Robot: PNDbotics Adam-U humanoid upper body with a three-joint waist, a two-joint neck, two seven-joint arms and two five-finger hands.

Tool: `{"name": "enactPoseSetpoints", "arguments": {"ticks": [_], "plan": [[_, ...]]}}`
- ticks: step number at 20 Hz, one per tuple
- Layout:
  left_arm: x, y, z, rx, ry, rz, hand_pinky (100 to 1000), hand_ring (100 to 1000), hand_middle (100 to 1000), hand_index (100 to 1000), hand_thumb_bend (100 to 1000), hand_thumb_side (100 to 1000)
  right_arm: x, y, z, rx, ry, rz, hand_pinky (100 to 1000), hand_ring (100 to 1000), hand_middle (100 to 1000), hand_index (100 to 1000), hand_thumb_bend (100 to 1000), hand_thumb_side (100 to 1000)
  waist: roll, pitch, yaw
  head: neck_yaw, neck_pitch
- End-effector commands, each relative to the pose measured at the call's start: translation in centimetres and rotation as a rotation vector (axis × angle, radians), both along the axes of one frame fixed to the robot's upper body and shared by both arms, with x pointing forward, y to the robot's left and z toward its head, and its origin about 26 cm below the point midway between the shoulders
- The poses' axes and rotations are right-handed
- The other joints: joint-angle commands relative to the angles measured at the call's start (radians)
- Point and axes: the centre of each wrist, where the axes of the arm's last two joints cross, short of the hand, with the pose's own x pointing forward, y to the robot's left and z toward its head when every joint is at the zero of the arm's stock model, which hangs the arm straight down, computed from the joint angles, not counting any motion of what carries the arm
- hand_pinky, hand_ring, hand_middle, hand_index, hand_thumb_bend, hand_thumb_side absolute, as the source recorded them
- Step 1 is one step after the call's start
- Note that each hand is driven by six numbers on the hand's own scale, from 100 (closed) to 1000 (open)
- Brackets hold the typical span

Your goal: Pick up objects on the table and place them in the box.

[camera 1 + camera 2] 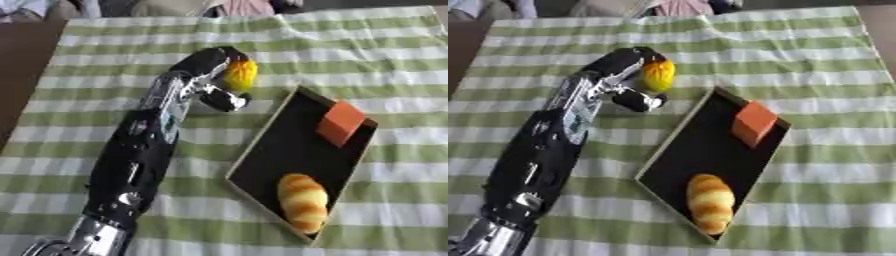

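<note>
Yellow-orange rounded object (pixel 241 74), perhaps a piece of toy fruit, sits at the open fingers of the robot's left hand (pixel 210 70), whose dark fingers reach over its top while the thumb (pixel 226 100) lies below and to the left of it. Whether the object touches the cloth or is lifted clear of it cannot be told. It lies just beyond the upper left corner of the box (pixel 262 135), close to that corner but outside it.

That box is a shallow tray with a black floor and a pale wooden rim, lying askew on the counter (pixel 385 55), which is covered by a cloth of green and white stripes. Inside the box, an orange block (pixel 339 122) leans against the far right wall, tilted. Near the bottom corner of the box lies a bread roll (pixel 303 201), golden with paler bands, resting lengthwise along the right rim.

The left arm (pixel 140 155), black with silver joints, reaches in from the lower left corner and stretches diagonally up across the cloth to the hand.
</note>
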Motion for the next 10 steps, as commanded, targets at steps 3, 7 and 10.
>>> {"name": "enactPoseSetpoints", "arguments": {"ticks": [3,7,10], "plan": [[0.42,0.71,0.67,0.017,-0.035,0.055,884,944,847,874,271,110,-0.18,0.08,0.86,-0.025,-0.011,0.008,951,821,546,781,100,470,-0.003,-0.018,-0.006,-0.002,-0.003],[0.55,0.87,0.46,0.010,-0.054,0.087,853,937,838,857,165,165,-0.20,0.09,0.71,-0.027,-0.002,0.006,952,821,543,782,100,470,-0.002,-0.017,-0.009,-0.002,-0.006],[0.69,1.00,0.23,0.009,-0.062,0.107,819,916,819,838,100,179,-0.20,0.13,0.61,-0.031,0.003,0.009,952,821,541,782,100,470,-0.002,-0.016,-0.011,-0.001,-0.010]]}}
